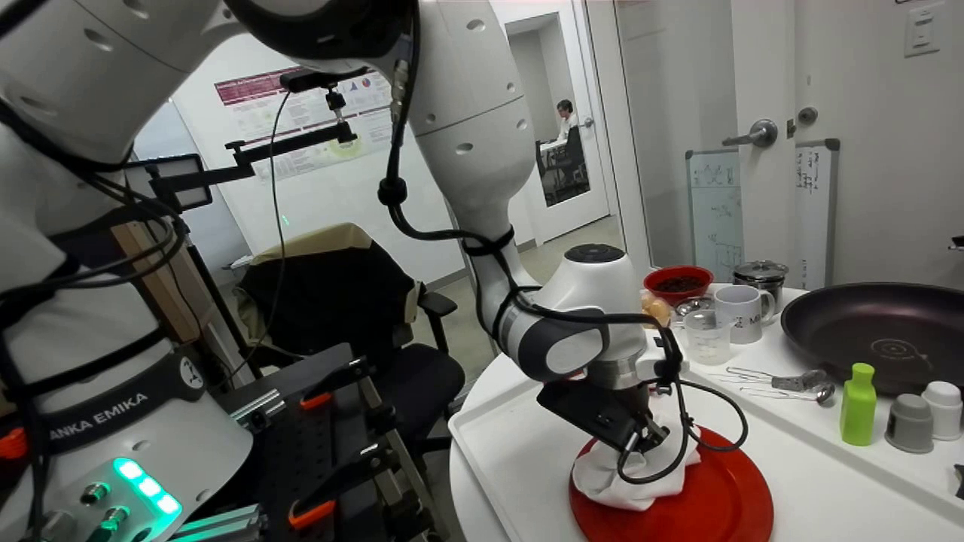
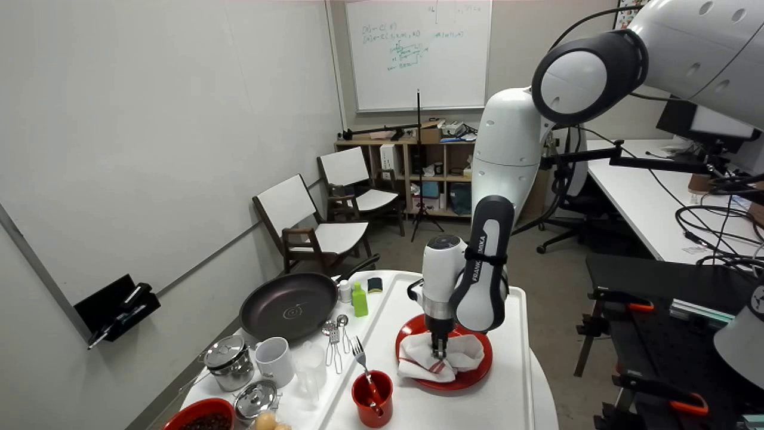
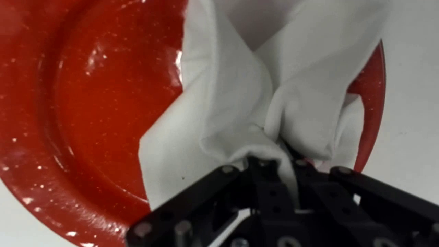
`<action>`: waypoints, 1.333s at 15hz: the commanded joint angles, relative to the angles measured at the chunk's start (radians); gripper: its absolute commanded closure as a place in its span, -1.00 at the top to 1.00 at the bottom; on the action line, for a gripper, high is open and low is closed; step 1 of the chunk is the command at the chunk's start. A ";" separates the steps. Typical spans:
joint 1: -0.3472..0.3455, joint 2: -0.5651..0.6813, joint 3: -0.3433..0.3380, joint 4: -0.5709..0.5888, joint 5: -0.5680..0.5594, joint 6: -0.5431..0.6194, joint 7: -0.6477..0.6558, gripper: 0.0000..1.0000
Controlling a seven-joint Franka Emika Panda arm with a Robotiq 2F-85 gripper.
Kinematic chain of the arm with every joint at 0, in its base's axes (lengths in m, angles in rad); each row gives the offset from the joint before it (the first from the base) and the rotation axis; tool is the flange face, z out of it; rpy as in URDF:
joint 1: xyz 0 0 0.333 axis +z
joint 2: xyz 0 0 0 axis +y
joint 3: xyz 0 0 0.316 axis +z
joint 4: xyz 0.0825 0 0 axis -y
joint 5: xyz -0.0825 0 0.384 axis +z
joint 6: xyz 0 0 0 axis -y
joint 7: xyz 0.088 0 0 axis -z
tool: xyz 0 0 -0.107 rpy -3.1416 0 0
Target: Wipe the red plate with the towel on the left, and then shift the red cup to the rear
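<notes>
Where the tray (image 2: 504, 394) runs nearest in an exterior view, the red cup (image 2: 364, 412) stands upright on it, a fork (image 2: 360, 356) leaning out with its tines raised. Beyond the cup, and apart from it, the red plate (image 2: 476, 372) rests flat on the tray. The towel (image 2: 461, 356) lies bunched on the plate and covers part of its face. The gripper (image 2: 439, 353) points downward, its jaws clamped on the towel; in the wrist view, a fold of cloth sits pinched between them. Beside the tray, on the table (image 2: 543, 409), are a green bottle (image 2: 360, 303) and a frying pan (image 2: 277, 307). Two chairs (image 2: 342, 236) stand beyond the table, and a whiteboard (image 2: 421, 71) hangs farther back
</notes>
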 commanded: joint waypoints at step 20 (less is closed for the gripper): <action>-0.018 -0.005 0.028 -0.092 -0.045 0.138 -0.030 -0.97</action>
